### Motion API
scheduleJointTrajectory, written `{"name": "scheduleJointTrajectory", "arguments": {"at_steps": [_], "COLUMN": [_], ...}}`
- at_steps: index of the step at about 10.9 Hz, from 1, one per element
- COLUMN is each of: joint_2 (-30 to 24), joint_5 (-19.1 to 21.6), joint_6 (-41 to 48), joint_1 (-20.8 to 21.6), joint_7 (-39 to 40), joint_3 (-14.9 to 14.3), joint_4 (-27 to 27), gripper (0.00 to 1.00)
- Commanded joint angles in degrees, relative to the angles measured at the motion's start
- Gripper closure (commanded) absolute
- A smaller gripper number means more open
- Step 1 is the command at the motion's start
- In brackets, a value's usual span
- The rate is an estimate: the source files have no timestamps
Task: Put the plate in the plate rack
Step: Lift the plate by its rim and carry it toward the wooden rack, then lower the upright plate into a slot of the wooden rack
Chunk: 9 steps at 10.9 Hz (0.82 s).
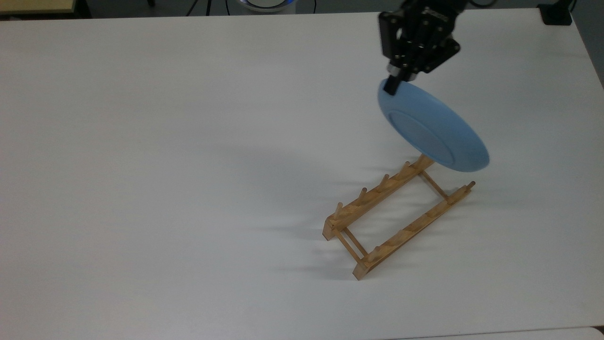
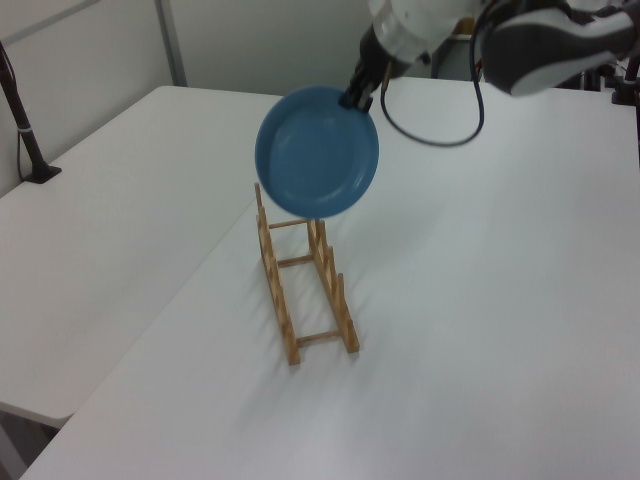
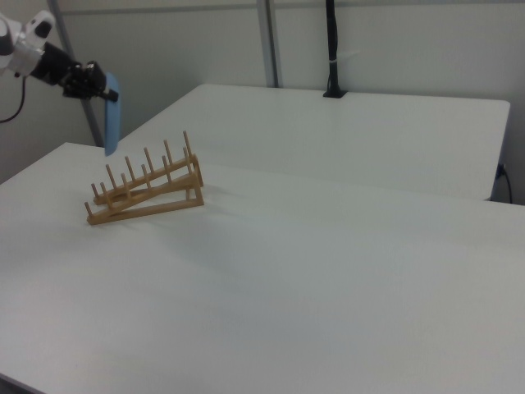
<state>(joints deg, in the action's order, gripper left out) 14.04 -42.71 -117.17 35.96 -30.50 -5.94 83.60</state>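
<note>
One plate (image 1: 432, 134) hangs in the air from the gripper (image 1: 391, 87), whose fingers are closed on its upper rim, so the task stands at the carry-and-align step: the plate is lifted clear of the white table (image 1: 165, 165) and held on edge above the far end of the plate rack (image 1: 398, 212), not yet between any pegs. In my judgement the next move calls for lowering the plate with its face square across the two rails, so that the bottom edge drops into a gap between neighbouring pegs on both rails at once; a skewed descent would likely catch a peg tip or tip the light rack.

The top view shows the plain underside with its foot ring, and the plate covers the last pegs of the rack's far end. The left view shows the hollow upper face of the plate (image 2: 317, 152), hanging under the gripper (image 2: 355, 97) over the rack (image 2: 305, 280). The right view gives the plate (image 3: 111, 113) almost edge-on as a thin upright strip, held above and just beyond the rack (image 3: 146, 190) at the right view's left, clear of the peg tips
</note>
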Motion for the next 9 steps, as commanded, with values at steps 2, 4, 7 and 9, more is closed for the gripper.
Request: {"name": "scheduleJointTrajectory", "arguments": {"at_steps": [2, 4, 7, 9], "joint_2": [3.88, 7.38, 12.93, 13.99], "joint_5": [-9.66, -12.82, -14.24, -14.16], "joint_6": [7.47, 9.06, 9.94, 9.68], "joint_1": [10.08, 12.37, 12.64, 13.51], "joint_7": [-10.08, -13.34, -14.67, -15.98], "joint_3": [-1.09, -1.52, -1.53, -1.35], "joint_4": [-2.74, -3.35, -7.13, -7.13], "gripper": [1.0, 1.0, 1.0, 1.0]}}
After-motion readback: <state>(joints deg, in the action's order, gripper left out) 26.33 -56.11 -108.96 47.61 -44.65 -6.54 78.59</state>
